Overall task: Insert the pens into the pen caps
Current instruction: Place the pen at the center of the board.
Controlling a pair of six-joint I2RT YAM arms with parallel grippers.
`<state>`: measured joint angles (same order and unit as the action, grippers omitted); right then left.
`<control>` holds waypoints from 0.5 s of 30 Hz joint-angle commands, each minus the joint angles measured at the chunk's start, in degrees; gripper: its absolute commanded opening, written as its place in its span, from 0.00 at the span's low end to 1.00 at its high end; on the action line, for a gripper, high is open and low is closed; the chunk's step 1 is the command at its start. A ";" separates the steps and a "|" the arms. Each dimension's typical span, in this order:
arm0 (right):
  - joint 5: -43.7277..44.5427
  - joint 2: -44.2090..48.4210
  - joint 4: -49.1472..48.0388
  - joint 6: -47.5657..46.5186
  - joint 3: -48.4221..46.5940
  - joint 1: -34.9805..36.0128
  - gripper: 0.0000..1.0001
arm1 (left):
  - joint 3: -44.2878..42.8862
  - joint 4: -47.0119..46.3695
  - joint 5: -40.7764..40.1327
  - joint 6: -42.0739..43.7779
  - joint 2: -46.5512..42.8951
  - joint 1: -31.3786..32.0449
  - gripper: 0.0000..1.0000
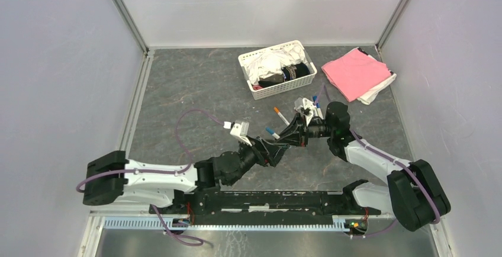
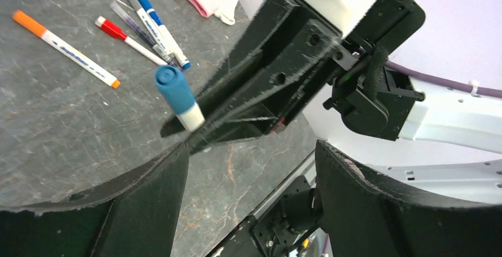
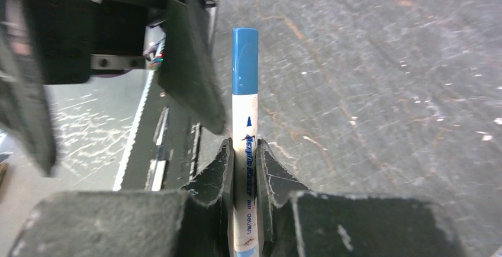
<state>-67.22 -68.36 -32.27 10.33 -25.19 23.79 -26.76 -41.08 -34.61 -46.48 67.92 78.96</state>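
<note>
My right gripper (image 3: pixel 244 150) is shut on the white barrel of a blue pen (image 3: pixel 245 121), which stands out past the fingertips with a blue pen cap (image 3: pixel 245 61) sitting on its end. The left wrist view shows the same pen (image 2: pixel 177 94) sticking out of the right gripper's fingers (image 2: pixel 266 85). My left gripper (image 2: pixel 251 150) is open just beside it, jaws wide and nothing between them. One left finger (image 3: pixel 189 73) stands beside the cap. On the table lie an orange pen (image 2: pixel 65 48), a red pen (image 2: pixel 130 41), a blue pen (image 2: pixel 163 23) and a dark pen (image 2: pixel 139 29).
A white basket (image 1: pixel 277 69) filled with cloths stands at the back of the table. To its right lies a folded pink cloth (image 1: pixel 355 72). White walls close in the grey table on three sides. The orange pen (image 1: pixel 281 115) lies just behind the two grippers.
</note>
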 commanded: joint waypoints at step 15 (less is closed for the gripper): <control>13.15 -1.20 12.21 -11.76 -7.40 -8.08 0.02 | -5.29 22.28 -5.27 17.19 -12.43 -1.52 1.00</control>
<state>-62.70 -69.08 -28.71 5.96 -28.62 17.82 -31.97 -18.48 -38.04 -33.01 56.23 79.42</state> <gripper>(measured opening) 0.155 0.994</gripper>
